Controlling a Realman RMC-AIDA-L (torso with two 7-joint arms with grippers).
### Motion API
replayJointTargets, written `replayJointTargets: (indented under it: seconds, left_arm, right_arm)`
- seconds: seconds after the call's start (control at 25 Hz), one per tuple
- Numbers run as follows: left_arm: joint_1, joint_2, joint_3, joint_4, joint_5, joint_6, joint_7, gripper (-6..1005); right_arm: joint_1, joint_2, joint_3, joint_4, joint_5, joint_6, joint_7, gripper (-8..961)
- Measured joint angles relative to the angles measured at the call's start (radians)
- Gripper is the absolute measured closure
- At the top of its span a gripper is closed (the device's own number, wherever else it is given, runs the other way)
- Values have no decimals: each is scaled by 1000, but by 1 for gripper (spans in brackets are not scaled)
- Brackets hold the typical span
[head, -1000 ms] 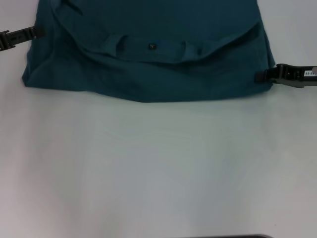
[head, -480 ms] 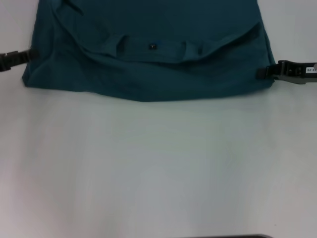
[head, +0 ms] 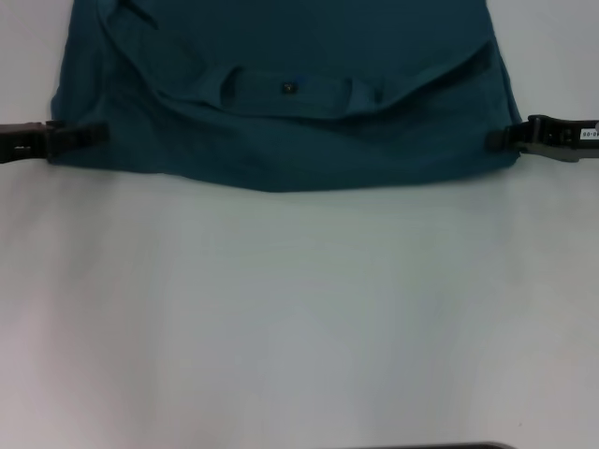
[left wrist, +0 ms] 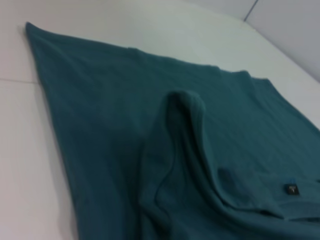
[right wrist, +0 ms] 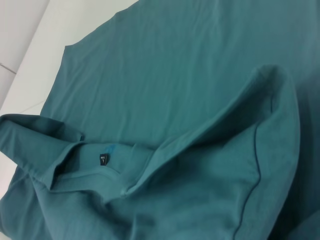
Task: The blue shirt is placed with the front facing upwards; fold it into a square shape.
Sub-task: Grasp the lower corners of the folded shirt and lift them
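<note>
- The blue shirt point(head: 281, 103) is seen lying flat at the far side of the white desk point(head: 299, 318), with its neck end turned toward the robot and a small black label point(head: 286, 87) showing near the collar.
- The shirt's near part is spread wide, from one gripper across to the other.
- The left gripper point(head: 89, 136) is placed at the shirt's near left corner, touching the cloth.
- The right gripper point(head: 494, 139) is placed at the near right corner, also touching the edge.
- Whether either gripper is clenched on cloth cannot be told.
- The shirt lies between them, so both corners can likely be lifted together.
</note>
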Motion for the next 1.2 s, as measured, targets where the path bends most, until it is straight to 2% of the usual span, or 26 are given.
replayJointTargets:
  seconds: [0.68,1.2]
  left_arm:
    - [-18,0,65,38,26,-143,2,188]
    - [-19,6,149,42,27,-122,-10,188]
  right_arm:
    - [-2,5,7,1,0,0,4,908]
    - [-3,5,7,1,0,3,7,908]
